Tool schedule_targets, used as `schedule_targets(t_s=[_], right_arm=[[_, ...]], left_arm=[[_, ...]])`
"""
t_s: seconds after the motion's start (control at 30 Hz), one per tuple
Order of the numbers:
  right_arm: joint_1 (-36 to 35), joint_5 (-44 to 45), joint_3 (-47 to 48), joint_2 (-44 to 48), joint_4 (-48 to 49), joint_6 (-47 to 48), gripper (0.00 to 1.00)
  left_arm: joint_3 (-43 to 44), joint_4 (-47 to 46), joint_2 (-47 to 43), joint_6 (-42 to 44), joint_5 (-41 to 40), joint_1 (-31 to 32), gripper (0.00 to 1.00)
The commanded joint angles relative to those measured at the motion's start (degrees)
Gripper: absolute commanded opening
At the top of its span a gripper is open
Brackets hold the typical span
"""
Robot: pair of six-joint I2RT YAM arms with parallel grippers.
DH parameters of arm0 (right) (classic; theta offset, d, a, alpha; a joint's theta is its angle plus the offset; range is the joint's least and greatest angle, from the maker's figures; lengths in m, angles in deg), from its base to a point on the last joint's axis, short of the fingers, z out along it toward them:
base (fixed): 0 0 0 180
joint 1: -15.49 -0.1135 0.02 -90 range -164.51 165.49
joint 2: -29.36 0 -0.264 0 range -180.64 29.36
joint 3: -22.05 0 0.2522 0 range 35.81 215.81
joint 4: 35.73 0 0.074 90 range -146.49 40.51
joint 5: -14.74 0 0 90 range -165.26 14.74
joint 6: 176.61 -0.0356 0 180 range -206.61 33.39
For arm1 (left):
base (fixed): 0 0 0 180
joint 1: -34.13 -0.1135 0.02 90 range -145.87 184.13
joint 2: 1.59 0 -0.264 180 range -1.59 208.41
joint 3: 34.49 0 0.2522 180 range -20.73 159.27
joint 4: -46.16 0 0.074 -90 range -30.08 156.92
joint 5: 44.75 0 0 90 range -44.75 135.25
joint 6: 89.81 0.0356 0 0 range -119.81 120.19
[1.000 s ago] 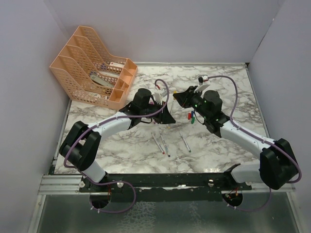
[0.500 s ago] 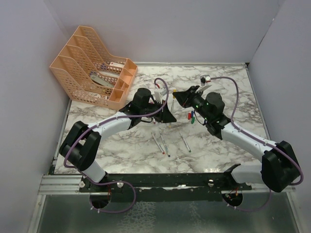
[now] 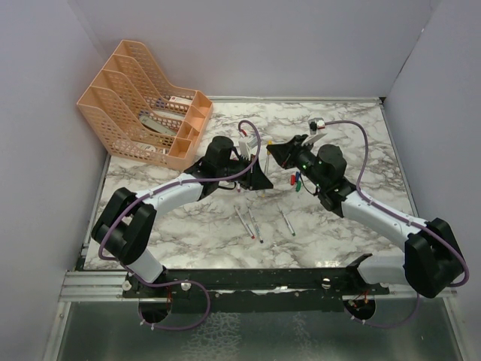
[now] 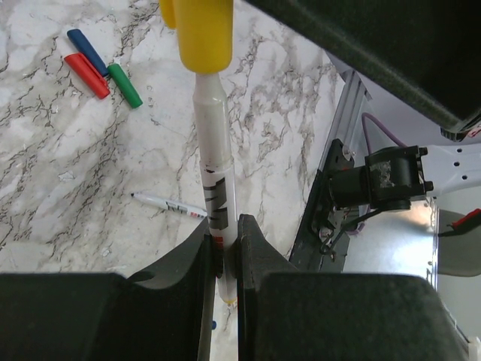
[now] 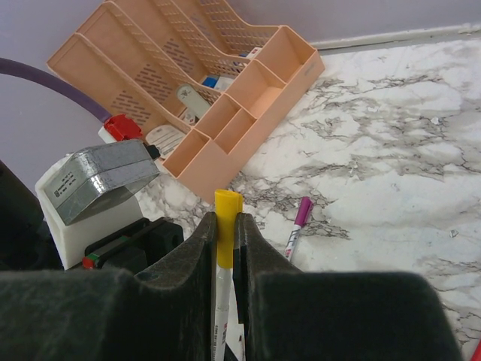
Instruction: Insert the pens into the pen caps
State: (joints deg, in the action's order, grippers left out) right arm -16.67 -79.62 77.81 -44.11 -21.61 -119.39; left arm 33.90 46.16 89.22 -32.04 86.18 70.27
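Observation:
My left gripper (image 4: 223,228) is shut on a pale pen (image 4: 213,143), holding it by the lower barrel. My right gripper (image 5: 224,219) is shut on the yellow cap (image 5: 225,226), which sits over that pen's tip; the cap also shows in the left wrist view (image 4: 201,30). In the top view the two grippers meet at mid-table, left (image 3: 258,178) and right (image 3: 275,153). Red (image 4: 86,65), blue (image 4: 88,47) and green (image 4: 124,85) caps lie together on the marble. Three loose pens (image 3: 255,227) lie nearer the bases. A purple-capped pen (image 5: 298,223) lies near the trays.
The orange desk trays (image 3: 143,113) stand at the back left with pale objects inside. Grey walls close in the left, back and right sides. A metal rail (image 3: 248,278) runs along the near edge by the arm bases.
My right gripper has shifted slightly left toward the left gripper with the yellow cap. The left arm has barely moved.

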Motion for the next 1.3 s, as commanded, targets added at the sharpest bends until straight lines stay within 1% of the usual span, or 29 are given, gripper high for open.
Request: schedule_targets(t_s=[0.0, 0.43, 0.73, 1.07, 1.27], right_arm=[[-0.40, -0.86, -0.74, 1.23, 1.37, -0.84, 0.01], [-2.35, -1.87, -2.05, 0.97, -0.86, -3.10, 0.01], [-5.69, -0.81, -2.65, 1.31, -4.11, -2.82, 0.01], [-9.45, 1.73, -2.64, -0.14, -8.90, -1.40, 0.01], [-11.94, 3.25, -1.29, -1.86, -12.27, 0.64, 0.01]], left_arm=[[0.62, -2.26, -0.57, -0.26, -0.40, 0.33, 0.00], [1.66, -2.97, -0.19, -0.58, -3.17, 0.34, 0.00], [1.67, -3.57, -0.20, -1.95, -9.77, -0.02, 0.00], [2.28, -4.20, -3.18, -2.38, -18.14, -2.65, 0.00], [3.06, -4.35, -4.04, -2.57, -20.87, -4.59, 0.00]])
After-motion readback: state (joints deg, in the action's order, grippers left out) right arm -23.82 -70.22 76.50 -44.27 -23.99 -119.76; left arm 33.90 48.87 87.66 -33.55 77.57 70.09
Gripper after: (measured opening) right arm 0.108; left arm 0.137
